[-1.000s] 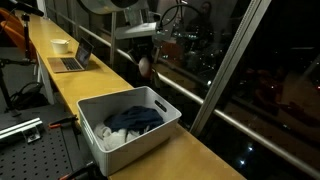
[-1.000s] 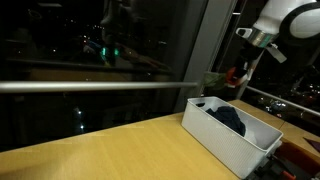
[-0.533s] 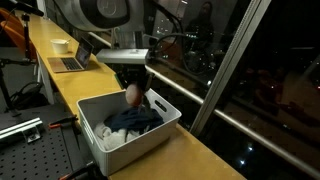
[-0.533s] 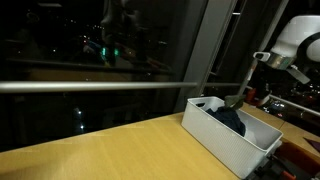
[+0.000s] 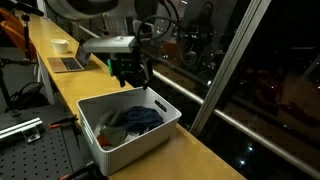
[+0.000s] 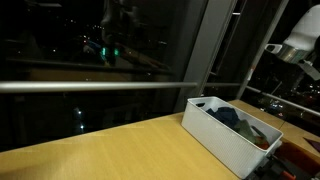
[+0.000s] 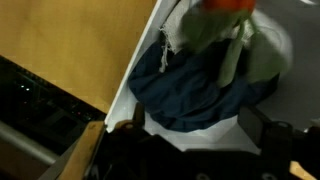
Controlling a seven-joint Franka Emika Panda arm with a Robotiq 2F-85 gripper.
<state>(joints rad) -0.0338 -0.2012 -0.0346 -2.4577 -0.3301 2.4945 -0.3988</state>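
My gripper (image 5: 130, 72) hangs open just above the far end of a white plastic bin (image 5: 160, 139) and holds nothing. In the wrist view the fingers (image 7: 262, 132) stand wide apart, with the gripper (image 7: 195, 138) over the clothes. A dark blue garment (image 7: 195, 88) lies crumpled in the bin (image 7: 143, 62). An orange-red item with green parts rests on top of it. The blue garment (image 5: 140, 118) also shows in an exterior view. The bin (image 6: 225, 138) stands on the table; only the arm (image 6: 298, 48) shows at the right edge there.
The bin sits on a long wooden table (image 5: 190, 158) along a dark window with a metal rail (image 6: 100, 86). An open laptop (image 5: 72, 60) and a white bowl (image 5: 60, 44) stand further back. A perforated metal board (image 5: 30, 145) lies beside the table.
The gripper carried a reddish item from the window side down into the bin and opened. The item now lies on the clothes.
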